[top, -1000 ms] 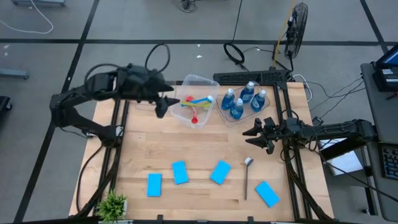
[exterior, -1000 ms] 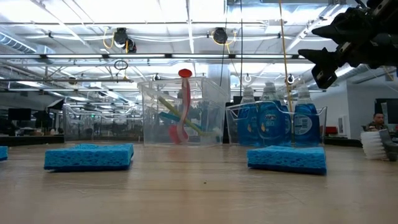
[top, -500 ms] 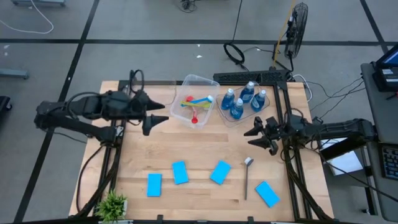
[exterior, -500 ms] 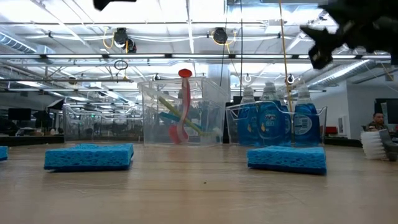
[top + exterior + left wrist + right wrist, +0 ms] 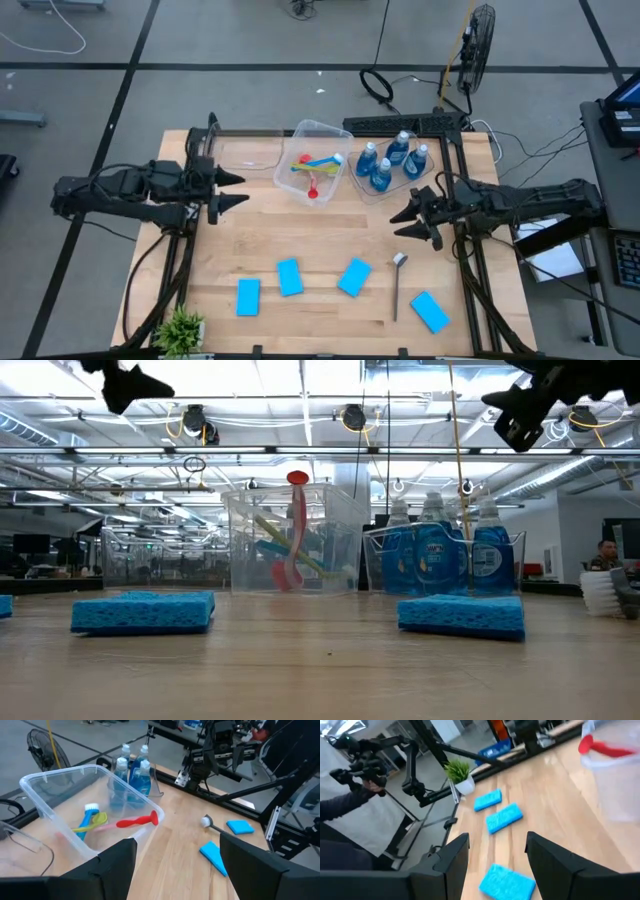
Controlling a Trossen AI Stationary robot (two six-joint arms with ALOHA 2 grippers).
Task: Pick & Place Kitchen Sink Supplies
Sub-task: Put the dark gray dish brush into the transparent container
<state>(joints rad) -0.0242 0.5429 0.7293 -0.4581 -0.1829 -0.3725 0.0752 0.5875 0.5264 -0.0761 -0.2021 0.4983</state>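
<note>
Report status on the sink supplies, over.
Left gripper open, empty, over the table's left edge. Right gripper open, empty, above the grey brush. Four sponges also loose on table. Nothing blocking.

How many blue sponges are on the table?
4, all on the near half: sponge, sponge, sponge and sponge beside the grey brush. None look hidden.

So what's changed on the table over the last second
The left gripper pulled back from over the clear plastic tub of brushes toward the table's left edge, open and empty. The right gripper rose a little and tilted, staying open above the wood. The blue-liquid bottles, flat blue sponges and grey long-handled brush stayed put.
</note>
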